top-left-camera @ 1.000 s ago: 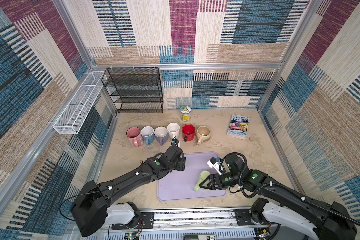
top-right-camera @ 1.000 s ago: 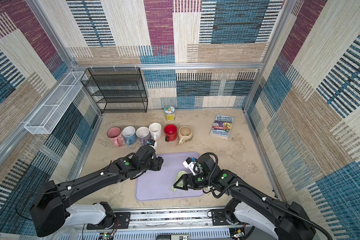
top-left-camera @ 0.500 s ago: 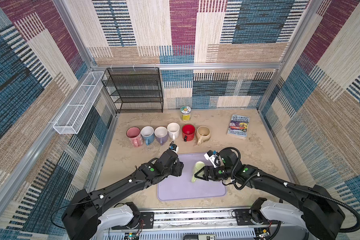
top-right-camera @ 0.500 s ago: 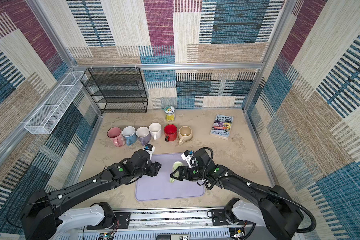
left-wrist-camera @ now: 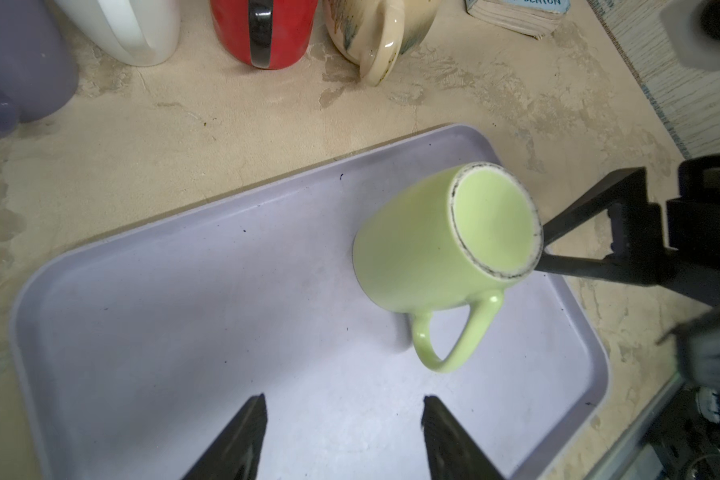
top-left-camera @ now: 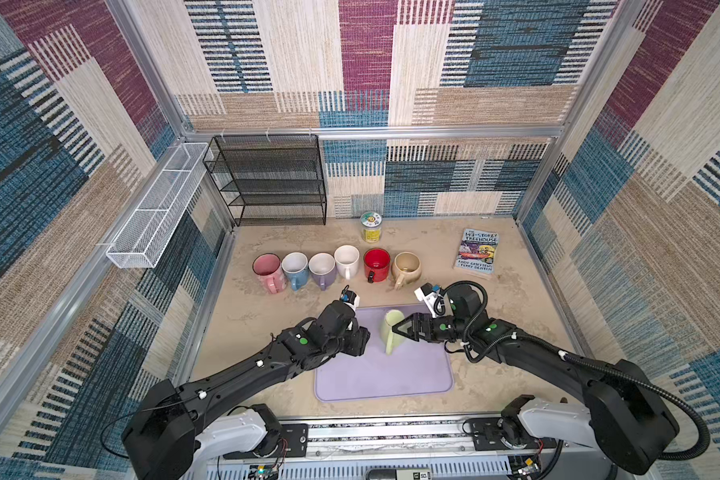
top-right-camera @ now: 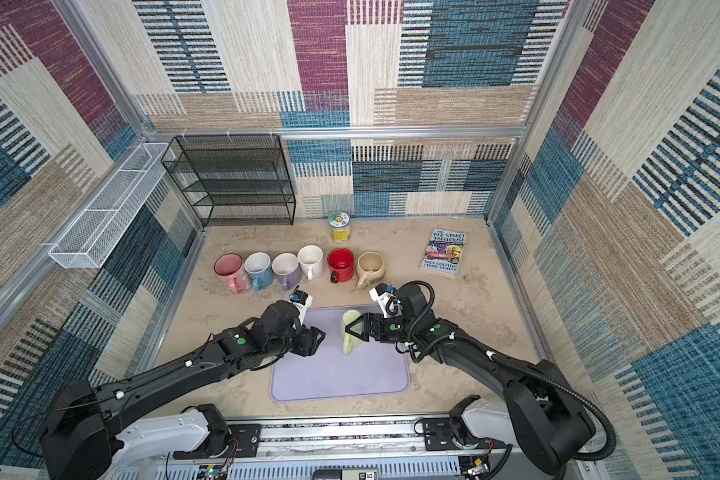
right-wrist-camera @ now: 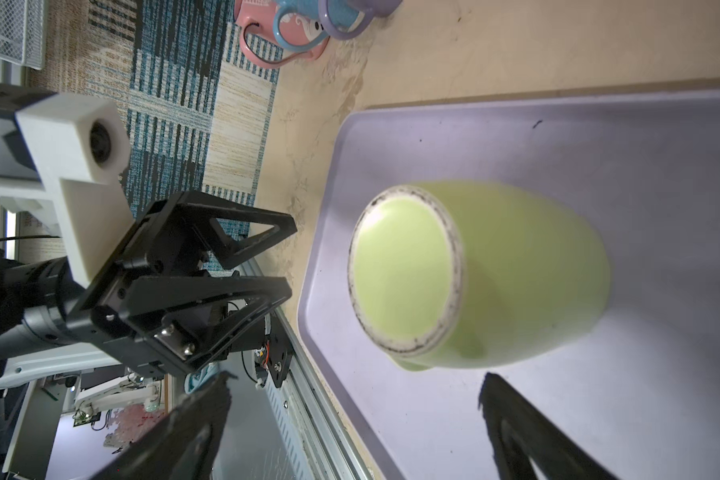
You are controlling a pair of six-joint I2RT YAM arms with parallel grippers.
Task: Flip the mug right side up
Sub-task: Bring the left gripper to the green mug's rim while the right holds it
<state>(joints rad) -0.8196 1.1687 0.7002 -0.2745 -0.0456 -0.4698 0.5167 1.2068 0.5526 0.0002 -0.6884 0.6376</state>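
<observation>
A pale green mug [top-left-camera: 391,332] [top-right-camera: 348,330] stands upside down on the lavender tray [top-left-camera: 383,382], base up, handle toward the front. In the left wrist view the mug [left-wrist-camera: 445,245] shows its unglazed base ring. My right gripper [top-left-camera: 396,329] [left-wrist-camera: 542,251] is open, its tips right beside the mug's upper right side; nothing is between the fingers. From the right wrist camera the mug [right-wrist-camera: 495,274] lies ahead of the open right gripper [right-wrist-camera: 356,380]. My left gripper [top-left-camera: 364,343] [left-wrist-camera: 344,405] [right-wrist-camera: 285,257] hangs open over the tray, left of the mug and apart from it.
Behind the tray runs a row of several upright mugs, from pink [top-left-camera: 267,268] to beige [top-left-camera: 406,266]. A small jar [top-left-camera: 370,226] and a book [top-left-camera: 479,249] lie further back. A black wire rack [top-left-camera: 271,178] and a white wire basket [top-left-camera: 154,208] stand at the back left.
The mug and my right gripper have shifted from the tray's front right toward its back middle. My left gripper has moved over the tray's left part and its jaws have narrowed a little.
</observation>
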